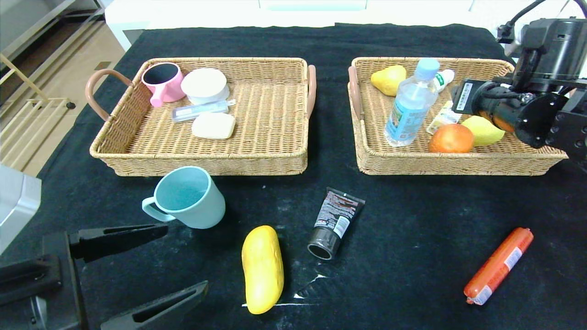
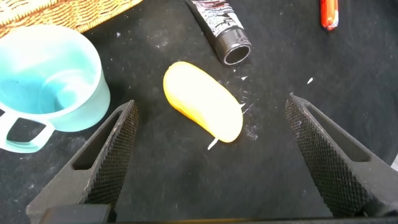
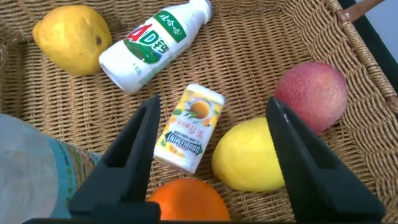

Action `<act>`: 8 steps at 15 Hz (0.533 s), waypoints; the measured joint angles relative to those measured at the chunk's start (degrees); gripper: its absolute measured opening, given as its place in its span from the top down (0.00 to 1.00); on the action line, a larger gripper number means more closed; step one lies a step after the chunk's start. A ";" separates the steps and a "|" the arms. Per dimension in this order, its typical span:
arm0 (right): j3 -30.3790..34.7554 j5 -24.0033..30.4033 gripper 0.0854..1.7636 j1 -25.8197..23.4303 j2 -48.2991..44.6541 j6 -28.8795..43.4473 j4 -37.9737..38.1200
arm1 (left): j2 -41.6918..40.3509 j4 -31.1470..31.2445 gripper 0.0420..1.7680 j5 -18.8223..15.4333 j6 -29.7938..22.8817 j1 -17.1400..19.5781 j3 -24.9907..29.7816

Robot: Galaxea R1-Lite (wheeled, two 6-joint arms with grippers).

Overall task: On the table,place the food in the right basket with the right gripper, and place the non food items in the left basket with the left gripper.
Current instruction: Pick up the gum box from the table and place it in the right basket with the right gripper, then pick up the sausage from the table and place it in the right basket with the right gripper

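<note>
Right gripper [image 3: 211,149] hung over the right basket [image 1: 458,160], fingers spread apart and empty, above a small Doublemint mint box and a lemon [image 3: 249,155], an orange [image 3: 183,208] just near of these. Left gripper [image 2: 208,155] held low at the near left of the table [image 1: 412,220], fingers likewise wide apart with nothing between them, poised to the left of a yellow mango [image 2: 202,109] lying on the black cloth. Just left of the mango and beside the left basket [image 1: 202,162], a light blue mug [image 1: 188,197] standing upright, handle turned leftward. Right of the mango, a dark tube [image 1: 335,222] lying on the cloth, cap pointing near. Well apart at the near right, a red sausage [image 1: 500,266] lying at a slant. In the left basket: a pink cup [image 1: 163,82], a white round lidded tub [image 1: 205,85], a clear slim case [image 1: 199,111] and a white soap bar [image 1: 213,125], clustered at its far left. In the right basket also: a water bottle [image 1: 410,105] standing upright, a yellow pear-like fruit [image 3: 71,37] at the far left corner, a white drink bottle with green label [image 3: 152,43] lying on its side, and a red apple [image 3: 311,93] touching the lemon.
</note>
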 joint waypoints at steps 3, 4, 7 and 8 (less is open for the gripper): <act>0.24 0.00 0.21 0.28 -0.49 -0.44 0.22 | 0.11 0.00 0.03 0.01 0.02 0.01 0.01; 0.30 -0.02 0.19 0.30 -0.60 -0.52 0.22 | 0.13 0.02 0.03 0.00 0.02 0.00 0.09; 1.18 -0.02 0.14 1.00 -1.82 -0.72 2.23 | 0.27 0.02 0.03 0.00 0.02 -0.02 0.17; 1.40 -0.41 0.13 1.41 -2.40 -0.74 3.74 | 0.27 0.02 0.03 0.00 0.02 -0.02 0.17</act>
